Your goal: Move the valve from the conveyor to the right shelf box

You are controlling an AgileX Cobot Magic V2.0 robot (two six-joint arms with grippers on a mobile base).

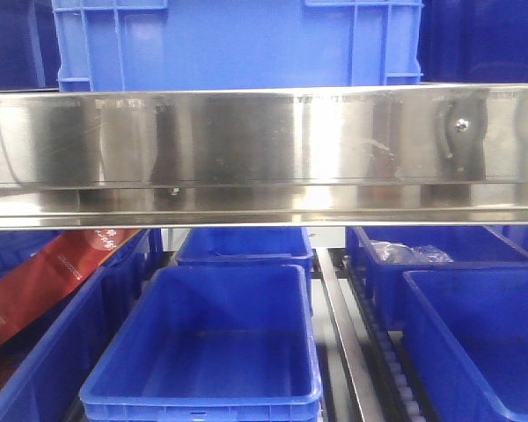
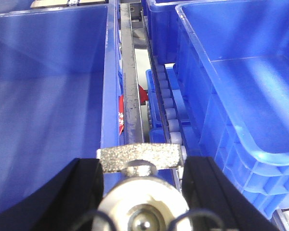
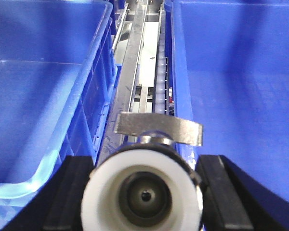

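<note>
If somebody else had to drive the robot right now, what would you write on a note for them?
Left gripper: jaws shut on a grey valve.
Right gripper: jaws shut on a white-ringed valve.
Where: both valves hang above the shelf rails, between blue boxes, not over one. The conveyor is out of view.
Done: both valves picked up.
Left: probably swing each valve over the right-hand box and open the jaws.

Plain saturated blue bins (image 1: pixel 202 352), glossy. Mirror-silver shelf rail (image 1: pixel 264 149), faint scratches. Red packet (image 1: pixel 44 281), white print. Off-white rollers (image 2: pixel 171 115). Grey metal track (image 2: pixel 132 96). Black left pincer (image 2: pixel 144 166), black right pincer (image 3: pixel 144 161). Silver left valve (image 2: pixel 143 204), sparkly grained handle. White-faced right valve (image 3: pixel 144 192), dark centre, dull silver handle.
</note>
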